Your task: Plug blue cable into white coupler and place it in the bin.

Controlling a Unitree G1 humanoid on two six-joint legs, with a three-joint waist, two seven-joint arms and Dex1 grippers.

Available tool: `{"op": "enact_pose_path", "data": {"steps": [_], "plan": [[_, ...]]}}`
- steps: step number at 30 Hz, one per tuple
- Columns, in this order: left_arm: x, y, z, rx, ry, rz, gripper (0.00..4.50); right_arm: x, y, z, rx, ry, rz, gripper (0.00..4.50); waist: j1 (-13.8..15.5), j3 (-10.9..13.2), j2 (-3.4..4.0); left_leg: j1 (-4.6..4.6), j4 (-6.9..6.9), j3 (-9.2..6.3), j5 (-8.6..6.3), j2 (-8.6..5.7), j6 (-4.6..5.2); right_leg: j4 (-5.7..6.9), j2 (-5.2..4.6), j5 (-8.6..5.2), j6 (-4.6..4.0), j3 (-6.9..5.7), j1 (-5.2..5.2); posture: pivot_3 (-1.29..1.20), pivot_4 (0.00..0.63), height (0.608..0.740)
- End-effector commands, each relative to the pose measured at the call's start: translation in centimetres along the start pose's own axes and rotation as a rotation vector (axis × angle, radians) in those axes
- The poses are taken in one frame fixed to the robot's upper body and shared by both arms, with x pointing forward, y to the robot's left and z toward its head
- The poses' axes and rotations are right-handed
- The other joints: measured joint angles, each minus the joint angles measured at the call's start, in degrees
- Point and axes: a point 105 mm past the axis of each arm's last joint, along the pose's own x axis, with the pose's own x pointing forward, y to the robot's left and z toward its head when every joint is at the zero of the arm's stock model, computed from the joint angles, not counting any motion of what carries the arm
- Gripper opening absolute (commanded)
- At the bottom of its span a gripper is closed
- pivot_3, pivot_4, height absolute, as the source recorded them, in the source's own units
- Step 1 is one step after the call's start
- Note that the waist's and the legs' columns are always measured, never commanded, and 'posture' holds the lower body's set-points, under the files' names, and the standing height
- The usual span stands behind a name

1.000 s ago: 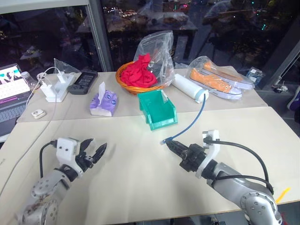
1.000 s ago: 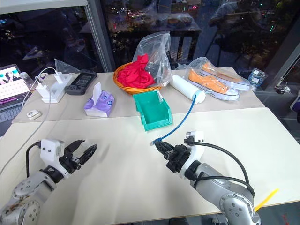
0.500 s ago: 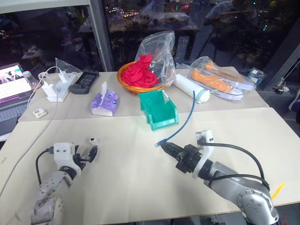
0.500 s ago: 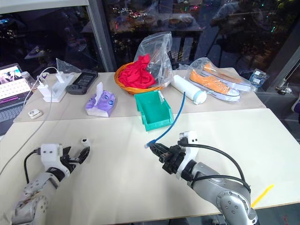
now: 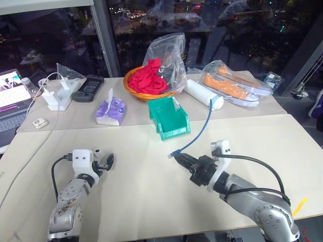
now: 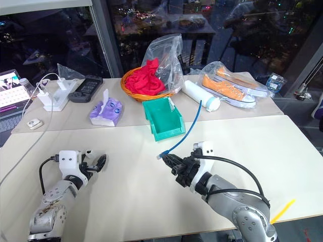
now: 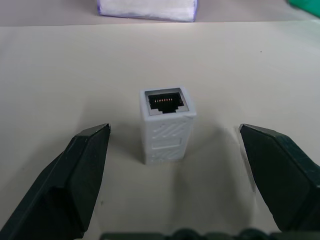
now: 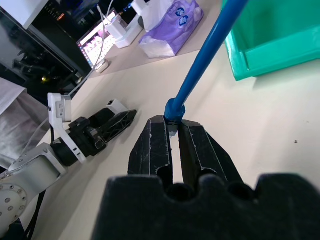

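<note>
While the left end effector [image 7: 172, 150] has dropped to the surface [image 5: 151, 191], fingers spread wide either side of the white coupler [image 7: 166, 125], nothing is gripped yet. Coupler stands upright, socket up, untouched. Right end effector [image 5: 182, 158] hasn't moved, pressed together on the blue cable [image 5: 202, 128] just behind the plug, held off the surface. Cable trails back toward the white roll [image 5: 204, 94]. Bin [image 5: 169, 117] sits beyond, empty. Judgement: left is lined up for the grab; closing comes next, then mating.
</note>
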Motion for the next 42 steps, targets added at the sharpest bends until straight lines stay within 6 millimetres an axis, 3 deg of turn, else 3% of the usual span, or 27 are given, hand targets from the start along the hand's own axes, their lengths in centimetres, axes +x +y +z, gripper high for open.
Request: {"op": "enact_pose_path", "data": {"steps": [1,3,7,12,23,27,32,37,42], "plan": [[-0.4,0.3,-0.6,-0.010,0.013,0.021,4.21,-0.2,0.7,0.6,-0.020,-0.033,0.025,0.00,0.06,0.00,0.00,0.00,0.00,0.00,0.00,0.00,0.00,0.00,0.00,0.00,0.00,0.00,0.00,0.00,0.150,0.732],[-0.5,0.3,-0.5,-0.015,0.008,0.023,3.73,-0.2,0.7,0.6,-0.020,-0.031,0.025,0.00,0.09,0.00,0.00,0.00,0.00,0.00,0.00,0.00,0.00,0.00,0.00,0.00,0.00,0.00,0.00,0.00,0.150,0.732],[-0.3,0.3,-0.3,-0.021,0.004,0.020,2.16,-0.2,0.7,0.6,-0.018,-0.033,0.026,0.00,0.19,0.00,0.00,0.00,0.01,0.00,0.00,0.00,0.00,-0.01,0.00,0.00,0.00,0.00,0.01,0.00,0.150,0.732],[0.1,0.4,0.1,-0.019,-0.001,0.028,0.61,-0.2,0.5,0.5,-0.024,-0.026,0.021,0.00,0.34,0.00,0.00,-0.01,0.01,0.00,0.00,-0.01,-0.01,-0.01,0.00,0.00,0.00,0.00,0.02,0.00,0.150,0.732],[0.1,-1.0,1.7,0.013,-0.057,-0.039,0.61,-0.3,-0.3,-0.3,-0.138,0.018,-0.031,0.00,0.29,0.00,0.00,-0.02,0.01,0.00,0.00,0.00,-0.01,-0.01,0.00,0.00,0.00,-0.01,0.00,0.00,0.150,0.732],[-0.8,-3.9,3.8,0.041,-0.156,-0.213,0.61,-0.4,-1.4,-0.6,-0.290,0.042,-0.107,0.00,0.33,0.00,0.00,-0.05,0.01,0.00,0.00,-0.01,-0.01,-0.02,0.00,0.00,0.00,-0.01,-0.01,0.00,0.150,0.732],[-1.6,-7.9,4.8,0.050,-0.155,-0.489,0.61,-0.6,-3.2,-0.2,-0.428,0.027,-0.219,0.00,0.24,0.00,0.00,-0.06,0.01,0.00,0.01,0.00,-0.02,-0.02,0.00,0.00,0.00,-0.01,-0.02,0.00,0.150,0.732],[-2.8,-12.0,3.7,0.109,-0.095,-0.780,0.61,-0.6,-4.1,1.0,-0.520,-0.021,-0.301,0.00,0.21,0.00,0.00,-0.06,0.01,0.00,0.01,-0.01,-0.02,-0.03,0.00,0.00,0.00,-0.01,-0.01,0.00,0.150,0.732],[-3.5,-15.1,1.6,0.190,-0.040,-1.015,0.61,-0.9,-3.0,2.3,-0.566,-0.084,-0.293,0.00,0.18,0.01,0.01,-0.06,0.00,0.01,0.01,-0.01,-0.01,-0.04,0.00,0.00,0.00,0.00,-0.02,0.00,0.150,0.732]]}}
